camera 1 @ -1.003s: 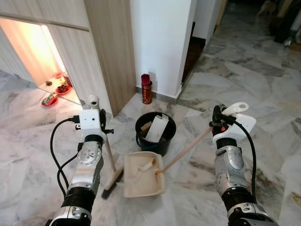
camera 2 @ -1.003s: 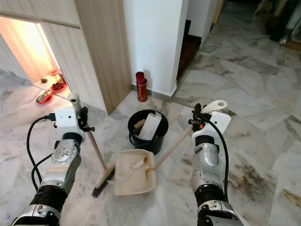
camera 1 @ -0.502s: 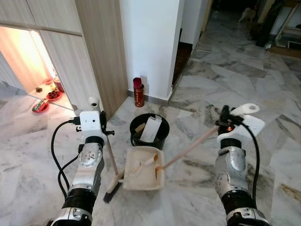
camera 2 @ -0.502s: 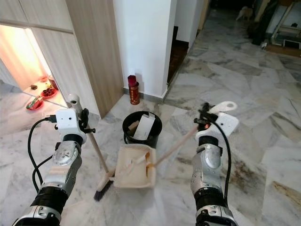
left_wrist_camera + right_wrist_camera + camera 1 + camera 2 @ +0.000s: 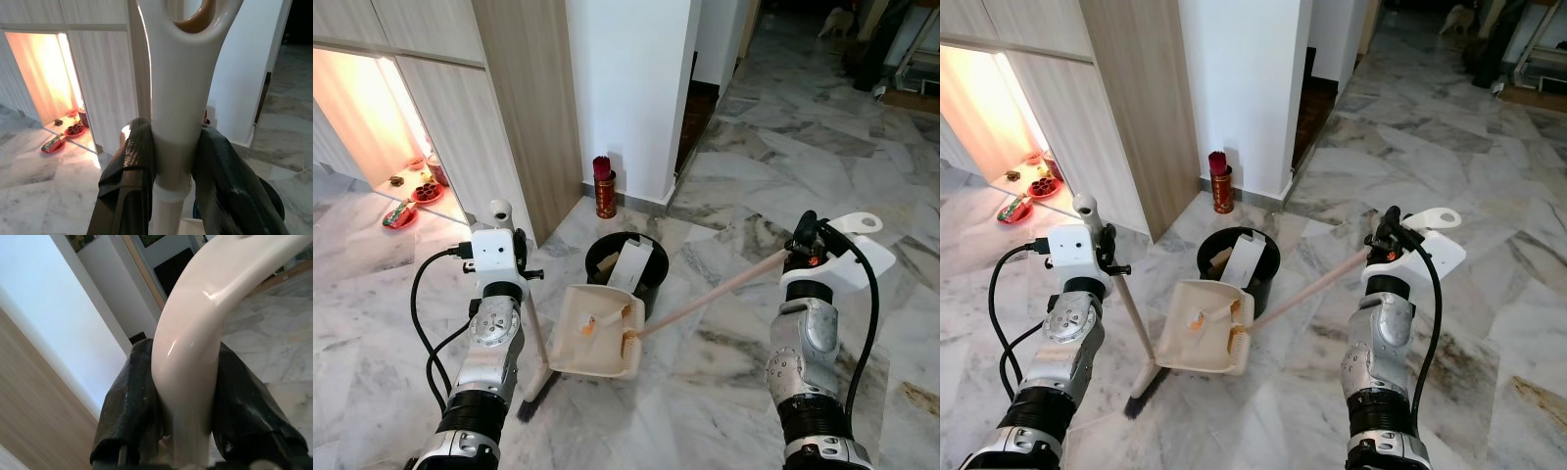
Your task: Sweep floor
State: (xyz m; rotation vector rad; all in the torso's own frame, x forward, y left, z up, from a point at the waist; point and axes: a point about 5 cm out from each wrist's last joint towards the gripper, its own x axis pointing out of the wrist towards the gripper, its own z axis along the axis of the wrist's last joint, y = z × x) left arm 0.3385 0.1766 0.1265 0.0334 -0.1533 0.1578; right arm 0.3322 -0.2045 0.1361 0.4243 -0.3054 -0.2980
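My left gripper point(image 5: 512, 262) is shut on the white handle of an upright broom point(image 5: 530, 328), whose dark brush point(image 5: 535, 386) rests on the marble floor. The left wrist view shows its fingers point(image 5: 131, 156) clamped on the handle below the hanging loop. My right gripper point(image 5: 807, 247) is shut on the top of a long pale handle point(image 5: 715, 292) that slopes down to a cream dustpan point(image 5: 597, 333). The dustpan hangs tilted above the floor with small scraps in it, right in front of a black bin point(image 5: 656, 284) that holds paper.
A red canister point(image 5: 603, 186) stands at the foot of the white pillar point(image 5: 626, 88) behind the bin. A wooden panel point(image 5: 524, 98) and a lit niche with red dishes point(image 5: 409, 188) lie to the left. Open marble floor point(image 5: 783, 147) stretches to the right and ahead.
The dustpan has been lifted off the floor and tilted up toward the bin. My right gripper has risen and moved right with its handle. The broom stays in place; the camera has shifted.
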